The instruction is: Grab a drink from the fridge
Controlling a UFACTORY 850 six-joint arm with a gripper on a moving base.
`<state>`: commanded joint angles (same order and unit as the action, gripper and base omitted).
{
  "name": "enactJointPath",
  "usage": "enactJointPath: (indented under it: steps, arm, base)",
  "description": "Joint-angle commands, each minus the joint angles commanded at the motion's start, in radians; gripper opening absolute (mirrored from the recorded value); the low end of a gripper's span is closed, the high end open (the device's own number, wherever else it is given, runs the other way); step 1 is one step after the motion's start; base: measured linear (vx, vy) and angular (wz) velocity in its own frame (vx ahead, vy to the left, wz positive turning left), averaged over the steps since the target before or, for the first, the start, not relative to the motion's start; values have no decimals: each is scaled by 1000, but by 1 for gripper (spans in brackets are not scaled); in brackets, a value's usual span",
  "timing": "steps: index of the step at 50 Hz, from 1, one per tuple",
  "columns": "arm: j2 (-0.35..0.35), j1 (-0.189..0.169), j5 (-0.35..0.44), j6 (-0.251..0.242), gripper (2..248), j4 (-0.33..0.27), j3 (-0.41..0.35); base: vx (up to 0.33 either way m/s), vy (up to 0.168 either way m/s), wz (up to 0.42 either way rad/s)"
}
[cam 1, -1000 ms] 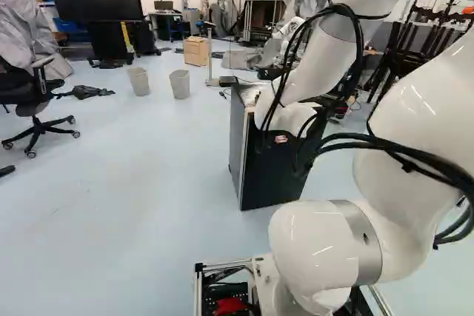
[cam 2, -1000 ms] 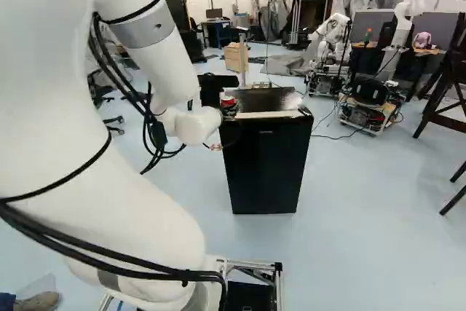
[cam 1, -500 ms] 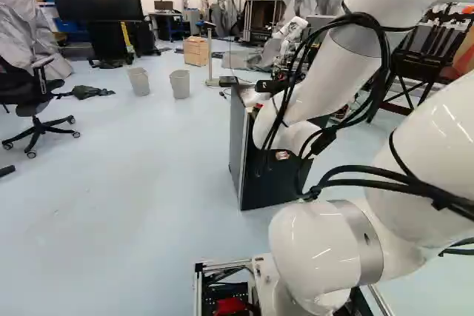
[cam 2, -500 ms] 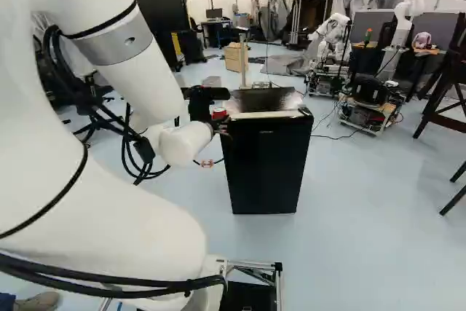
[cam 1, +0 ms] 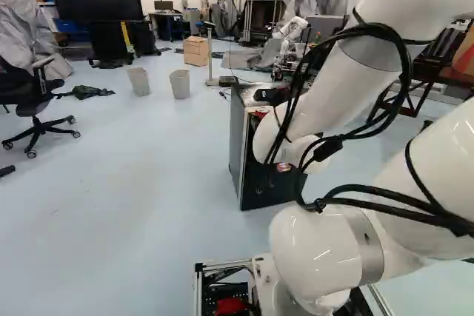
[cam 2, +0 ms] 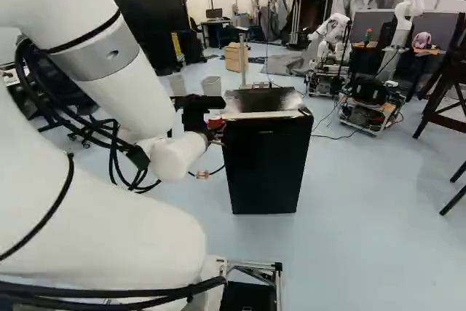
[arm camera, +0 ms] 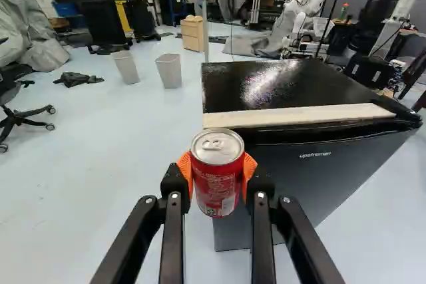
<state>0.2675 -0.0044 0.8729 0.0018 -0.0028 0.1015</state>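
Note:
In the right base view my gripper (cam 2: 218,132) is at the near left top corner of the black fridge (cam 2: 266,169), with the red can (cam 2: 215,122) showing there. The wrist view has the gripper (arm camera: 218,176) shut on the upright red can (arm camera: 217,181), an orange pad against either side. Behind the can are the fridge's dark top (arm camera: 279,84) and its front (arm camera: 313,171), whose door looks closed. Whether the can touches the fridge, I cannot tell. From the left base view, the gripper's fingers show beside my arm.
Light strip (arm camera: 299,115) along the fridge top's front edge. Two grey bins (cam 1: 138,81) and an office chair (cam 1: 37,112) stand on the floor at the left of the left base view. Another robot (cam 2: 371,96) stands beyond the fridge, to its right.
In the right base view my gripper has moved left and a little down along the fridge's top left corner, the can moving with it. The base has stayed put.

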Motion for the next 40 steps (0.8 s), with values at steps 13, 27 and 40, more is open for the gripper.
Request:
enactJointPath:
  steps: [13, 27, 40]
  arm:
    - [11, 4, 0, -2, 94, 3, -14]
    - [12, 4, 0, -2, 94, 3, -14]
    - [12, 4, 0, -2, 94, 3, -14]
  base:
    - [0, 0, 0]
    - [0, 0, 0]
    - [0, 0, 0]
